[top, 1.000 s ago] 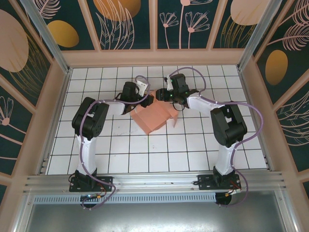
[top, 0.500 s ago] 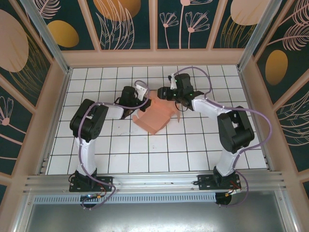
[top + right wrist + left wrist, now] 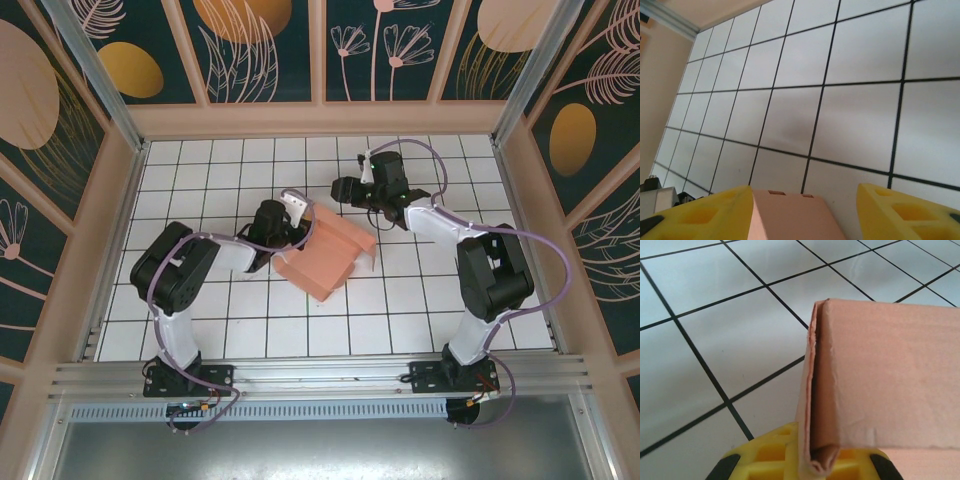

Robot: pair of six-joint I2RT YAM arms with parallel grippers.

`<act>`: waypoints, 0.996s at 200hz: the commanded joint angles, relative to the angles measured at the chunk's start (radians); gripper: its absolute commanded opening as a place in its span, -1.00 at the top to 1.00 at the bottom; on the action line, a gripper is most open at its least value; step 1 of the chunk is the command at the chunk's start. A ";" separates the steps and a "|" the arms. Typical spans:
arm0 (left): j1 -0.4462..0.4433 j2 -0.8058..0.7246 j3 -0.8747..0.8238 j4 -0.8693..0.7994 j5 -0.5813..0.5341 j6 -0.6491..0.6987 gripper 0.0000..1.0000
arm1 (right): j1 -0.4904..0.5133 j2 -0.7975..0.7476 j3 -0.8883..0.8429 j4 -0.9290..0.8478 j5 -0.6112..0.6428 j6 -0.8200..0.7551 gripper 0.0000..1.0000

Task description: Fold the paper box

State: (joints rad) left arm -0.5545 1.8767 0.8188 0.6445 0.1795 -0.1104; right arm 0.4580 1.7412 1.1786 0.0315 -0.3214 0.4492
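One box (image 3: 322, 258), salmon card, partly folded, creases showing; two grippers, one to each arm; one white tiled table (image 3: 200, 300) under it all.

Left gripper (image 3: 292, 236): clenched on the box; from its wrist, a doubled edge of card stands upright between the yellow fingers (image 3: 765, 462), pinched at the fold; the broad face of the card runs off to the right of those fingers; bare tile beyond and to their left.

Right gripper (image 3: 347, 190): released, its yellow fingers (image 3: 715, 212) spread wide; a rounded bit of card with two small slots sits between them, close against the left finger, a clear gap of tile before the right one; whether card touches that left finger, cannot tell.

Box as container: seen from above, it lies between the two sets of fingers, nearer the left pair; one flap raised on the side toward the right arm; what lies inside the folds, cannot tell.
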 commanded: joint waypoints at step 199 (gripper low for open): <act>-0.017 -0.073 -0.219 0.185 -0.095 0.067 0.88 | 0.151 0.176 -0.017 0.131 -0.193 0.020 -0.10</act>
State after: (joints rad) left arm -0.5632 1.7905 0.5873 0.8188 0.0883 -0.0456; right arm 0.6052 1.8900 1.1759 0.1394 -0.5030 0.4553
